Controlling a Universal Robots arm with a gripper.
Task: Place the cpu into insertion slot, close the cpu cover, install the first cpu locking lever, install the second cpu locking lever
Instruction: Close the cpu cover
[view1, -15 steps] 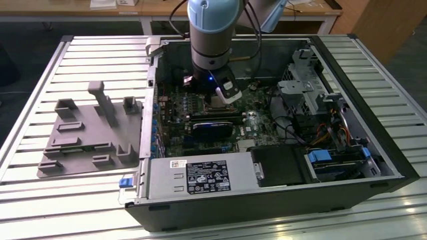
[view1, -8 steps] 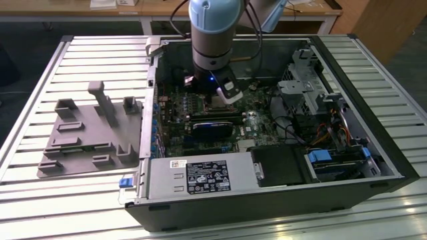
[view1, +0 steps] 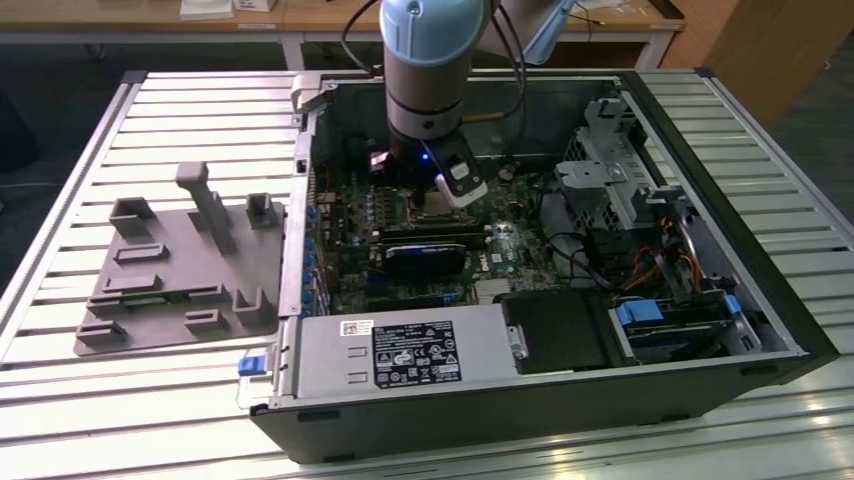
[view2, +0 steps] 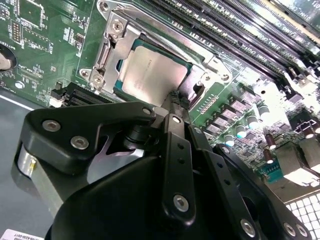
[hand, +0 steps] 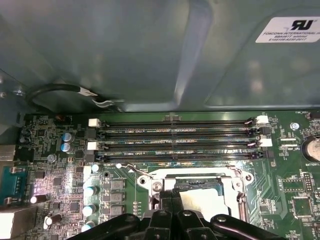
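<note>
The cpu (view2: 150, 75), a pale silver square, lies flat in the insertion slot (view2: 107, 47) on the green board. The silvery cpu cover (view2: 197, 80) frames it and looks lowered around it. My gripper (view2: 176, 96) is shut, and its tips rest at the socket's left edge, against the cover's rim. In the first wrist view the gripper (hand: 172, 196) stands over the cpu cover (hand: 235, 182), and a thin wire lever (hand: 134, 169) with a hooked end sticks out beside the socket. In the exterior view the gripper (view1: 454, 200) hangs inside the open computer case.
The case walls (view1: 747, 300) surround the board. Memory slots (hand: 175, 135) run just behind the socket. A long black card (view1: 427, 255) lies in front of it, and a power supply (view1: 400, 355) nearer the camera. A grey fixture (view1: 174, 270) sits on the slatted table at the exterior view's left.
</note>
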